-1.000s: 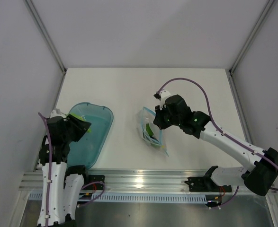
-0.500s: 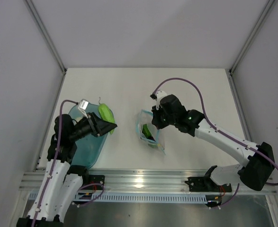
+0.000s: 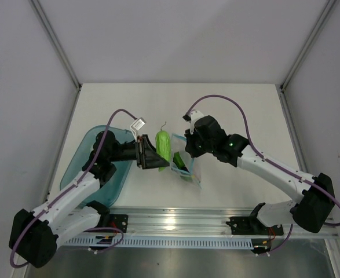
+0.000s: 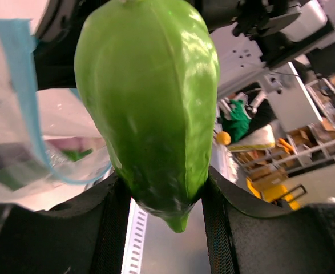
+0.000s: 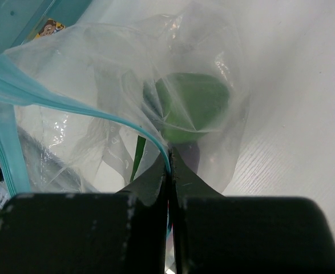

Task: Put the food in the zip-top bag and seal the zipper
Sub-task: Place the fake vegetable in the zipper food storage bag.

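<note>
My left gripper [image 3: 153, 156] is shut on a bright green toy pepper [image 3: 163, 145], which fills the left wrist view [image 4: 150, 103], and holds it in the air just left of the bag's mouth. The clear zip-top bag [image 3: 184, 162] stands open on the table with green food [image 5: 191, 108] inside. My right gripper [image 3: 188, 152] is shut on the bag's teal-blue zipper strip [image 5: 99, 111] and holds the mouth up; the strip also shows in the left wrist view [image 4: 24, 85].
The translucent blue oval tray [image 3: 88, 162] lies at the left, under my left arm. The metal rail [image 3: 175, 223] runs along the table's near edge. Grey walls close in the back and sides.
My left arm has swung from the blue tray rightward, carrying the green pepper up to the bag's mouth. My right gripper has kept hold of the bag's strip, shifting only slightly.
</note>
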Robot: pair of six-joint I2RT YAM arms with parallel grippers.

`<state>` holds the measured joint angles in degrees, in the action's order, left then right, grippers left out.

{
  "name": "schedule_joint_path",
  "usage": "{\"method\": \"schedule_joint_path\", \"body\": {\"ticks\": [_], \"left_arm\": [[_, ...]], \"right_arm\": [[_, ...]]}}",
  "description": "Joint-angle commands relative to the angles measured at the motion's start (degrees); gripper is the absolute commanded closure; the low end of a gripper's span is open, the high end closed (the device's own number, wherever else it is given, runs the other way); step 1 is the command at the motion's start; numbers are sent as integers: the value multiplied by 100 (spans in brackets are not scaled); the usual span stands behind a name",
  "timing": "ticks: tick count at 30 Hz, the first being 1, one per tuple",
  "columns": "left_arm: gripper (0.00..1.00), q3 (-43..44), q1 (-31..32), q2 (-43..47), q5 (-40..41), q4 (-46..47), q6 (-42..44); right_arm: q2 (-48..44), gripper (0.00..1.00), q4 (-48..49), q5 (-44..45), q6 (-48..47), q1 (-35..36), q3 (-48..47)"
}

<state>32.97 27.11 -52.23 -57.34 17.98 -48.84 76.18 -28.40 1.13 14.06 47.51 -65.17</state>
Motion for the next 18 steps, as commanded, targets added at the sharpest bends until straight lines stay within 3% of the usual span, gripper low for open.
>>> {"method": "schedule_joint_path", "body": {"ticks": [1,4,9,10,18], "left_arm": [[99,-141,206,-383,-628,2085,-1230],[99,-133,321,-937,-822,2753,-1810],[99,-422,374,-1623,-779,4998,-2963],[99,-414,382,-1607,-709,5109,-2956],[100,148,593,-1361,-348,2801,-1885]], "right_arm": [[-7,100,125,151,-44,57,-198],[-42,100,124,186,-62,66,-181],[-138,100,125,257,-106,75,-119],[-165,100,124,274,-114,75,-102],[-227,100,116,362,-115,75,-49]]}}
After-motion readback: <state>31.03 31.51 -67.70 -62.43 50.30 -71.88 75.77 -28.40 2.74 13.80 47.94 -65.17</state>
